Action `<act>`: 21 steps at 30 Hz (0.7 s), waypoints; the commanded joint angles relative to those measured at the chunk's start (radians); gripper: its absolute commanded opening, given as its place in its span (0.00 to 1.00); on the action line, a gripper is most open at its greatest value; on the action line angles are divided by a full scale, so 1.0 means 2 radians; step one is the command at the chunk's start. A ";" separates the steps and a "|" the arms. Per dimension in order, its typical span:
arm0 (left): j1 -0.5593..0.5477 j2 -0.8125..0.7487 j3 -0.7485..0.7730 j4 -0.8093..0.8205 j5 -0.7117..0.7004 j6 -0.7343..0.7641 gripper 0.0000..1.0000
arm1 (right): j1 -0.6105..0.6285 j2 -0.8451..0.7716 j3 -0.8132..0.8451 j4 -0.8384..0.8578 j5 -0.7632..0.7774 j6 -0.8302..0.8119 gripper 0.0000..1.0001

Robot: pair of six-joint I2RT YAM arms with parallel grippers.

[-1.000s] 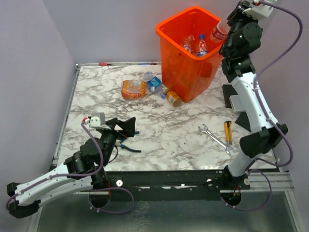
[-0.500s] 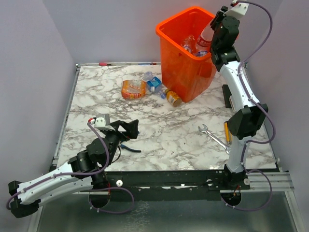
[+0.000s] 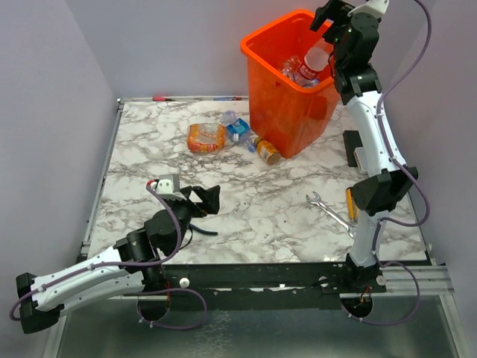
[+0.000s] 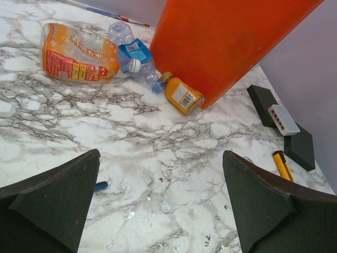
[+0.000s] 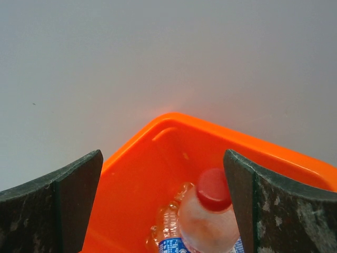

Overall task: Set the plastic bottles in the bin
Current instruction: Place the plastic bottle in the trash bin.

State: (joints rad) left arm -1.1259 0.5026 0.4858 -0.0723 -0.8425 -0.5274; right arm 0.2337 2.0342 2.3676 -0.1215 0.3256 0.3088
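Seen from above, the task looks partly done. The orange bin (image 3: 287, 112) at the far side of the marble table (image 3: 246, 194) holds at least two clear bottles (image 3: 290, 69). A red-capped bottle (image 3: 311, 63) sits tilted in its mouth, directly under the right gripper (image 3: 328, 19), which hovers over the bin's far right corner. Three bottles lie on the table just left of the bin's foot. They are a crushed orange-labelled bottle (image 3: 206, 137), a blue-labelled bottle (image 3: 236, 127) beside it, and a small yellow bottle (image 3: 266, 150) nearest the bin wall. The left gripper (image 3: 205, 200) hangs well above the near left of the table, well apart from them, with blue-handled pliers (image 3: 200, 228) just beside it. A steel wrench (image 3: 332, 212) lies near the right arm and is not part of the task. In the left wrist view that gripper's jaws are spread wide with nothing between them, and the three bottles lie ahead; the small yellow bottle (image 4: 182, 95) touches or nearly touches the bin. The right wrist view looks down into the bin. Here too the jaws stand wide apart, and the red-capped bottle (image 5: 213, 211) lies below them, held by neither as far as I can tell. More clear plastic shows deeper in the bin. By my judgement, three bottles remain to be collected.
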 commanded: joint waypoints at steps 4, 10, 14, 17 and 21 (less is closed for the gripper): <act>0.000 0.061 0.029 0.033 -0.009 0.015 0.99 | 0.020 -0.162 -0.085 0.007 -0.030 0.010 0.99; 0.001 0.116 0.067 0.034 -0.004 0.013 0.99 | 0.024 -0.294 -0.226 -0.003 -0.135 0.049 0.88; 0.020 0.148 0.098 0.030 0.006 0.002 0.99 | 0.024 -0.380 -0.355 0.014 -0.249 0.080 0.87; 0.085 0.179 0.129 -0.002 0.059 -0.041 0.99 | 0.024 -0.460 -0.475 0.054 -0.321 0.116 0.87; 0.244 0.244 0.145 -0.022 0.245 -0.134 0.99 | 0.023 -0.538 -0.599 0.051 -0.363 0.133 0.88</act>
State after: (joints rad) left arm -0.8799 0.8867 0.7406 -0.0513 -0.6949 -0.5991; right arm 0.2798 1.0580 1.3548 -0.0177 -0.2111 0.5041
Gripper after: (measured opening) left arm 0.991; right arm 0.877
